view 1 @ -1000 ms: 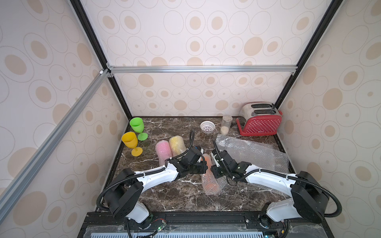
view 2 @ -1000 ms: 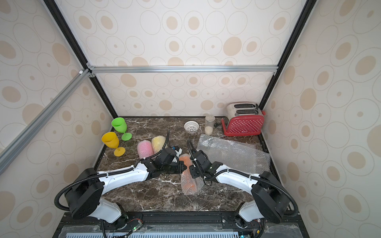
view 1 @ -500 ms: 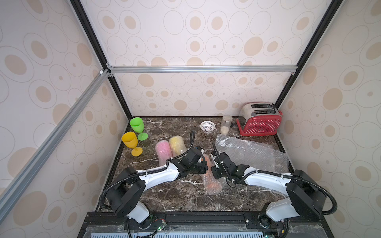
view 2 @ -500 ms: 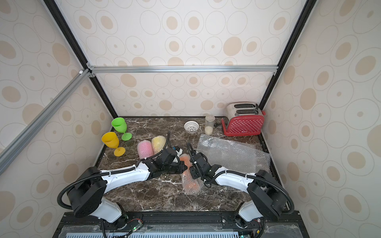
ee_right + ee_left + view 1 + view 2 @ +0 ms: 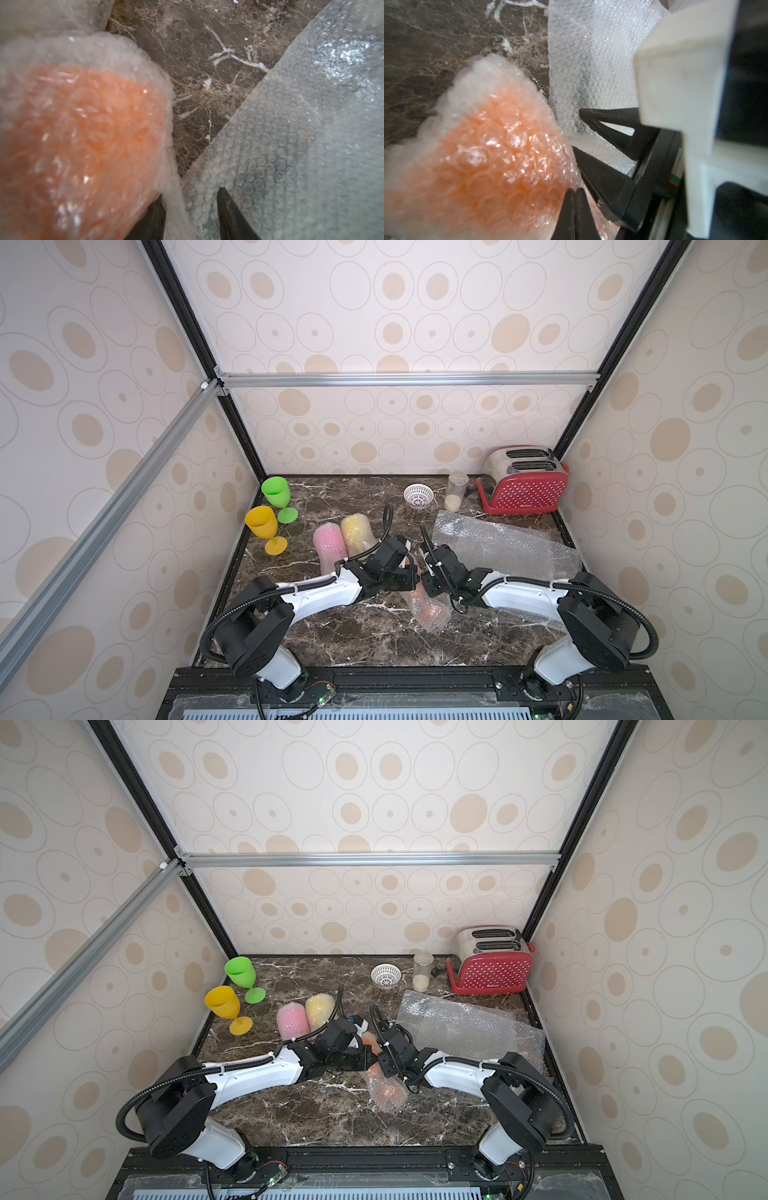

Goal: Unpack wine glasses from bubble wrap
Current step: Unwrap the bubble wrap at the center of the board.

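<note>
Mid-table, the left gripper [image 5: 574,190] is clenched on the bubble wrap [image 5: 477,104] round the orange glass [image 5: 426,608], anchoring it; the right gripper [image 5: 191,193], jaws spread astride a loose flap, looks poised to peel; green glass [image 5: 275,491] and yellow glass [image 5: 262,522] stand freed far left

From the bench [image 5: 374,645] centre, six o'clock lies bare. A flat bubble wrap sheet [image 5: 498,543] covers two o'clock; the pink tube [image 5: 329,542] and yellow tube [image 5: 356,531] block ten o'clock.
</note>
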Robot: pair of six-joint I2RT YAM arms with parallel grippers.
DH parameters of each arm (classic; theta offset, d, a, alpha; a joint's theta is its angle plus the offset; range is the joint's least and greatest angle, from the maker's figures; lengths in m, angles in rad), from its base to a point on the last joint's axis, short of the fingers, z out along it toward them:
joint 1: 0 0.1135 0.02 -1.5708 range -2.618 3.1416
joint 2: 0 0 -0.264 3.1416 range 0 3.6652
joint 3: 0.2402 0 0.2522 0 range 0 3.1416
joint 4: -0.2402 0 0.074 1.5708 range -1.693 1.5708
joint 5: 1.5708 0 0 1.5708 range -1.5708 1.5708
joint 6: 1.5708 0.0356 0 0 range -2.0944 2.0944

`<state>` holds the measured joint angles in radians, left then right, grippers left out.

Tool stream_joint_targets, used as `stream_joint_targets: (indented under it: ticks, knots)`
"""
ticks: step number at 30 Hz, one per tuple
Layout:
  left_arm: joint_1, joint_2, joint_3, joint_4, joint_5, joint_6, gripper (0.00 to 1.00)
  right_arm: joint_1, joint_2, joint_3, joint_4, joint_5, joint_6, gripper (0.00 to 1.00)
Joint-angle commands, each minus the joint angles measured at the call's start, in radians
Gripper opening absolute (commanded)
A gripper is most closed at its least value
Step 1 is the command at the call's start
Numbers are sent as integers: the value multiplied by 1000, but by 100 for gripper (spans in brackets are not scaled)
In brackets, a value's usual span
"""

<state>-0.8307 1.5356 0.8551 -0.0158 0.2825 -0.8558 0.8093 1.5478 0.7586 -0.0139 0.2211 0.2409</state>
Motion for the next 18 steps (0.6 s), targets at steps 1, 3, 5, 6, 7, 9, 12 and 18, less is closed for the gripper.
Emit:
stream_joint_targets:
  ticks: [1,3,5,6,7,9,12,18]
  knots:
    - [-9,1,4,2,18,13,0,-18,7,28,38,-25,-1,44]
    - [-9,-5,1,7,19,18,0,-40,6,31,40,-57,14,44]
    - [-9,-13,-8,14,20,18,0,-51,9,34,42,-81,19,44]
    - [-9,-15,-10,13,21,21,0,-57,14,37,38,-89,21,44]
    - [-10,-16,-9,6,21,27,0,-59,18,43,32,-96,23,44]
    - [-10,-15,-8,-13,19,36,0,-59,27,53,21,-96,27,44]
    - [-10,-15,-13,-28,19,44,0,-60,32,66,4,-85,40,44]
    - [-12,-23,-29,-32,8,46,0,-63,26,79,-27,-79,71,44]
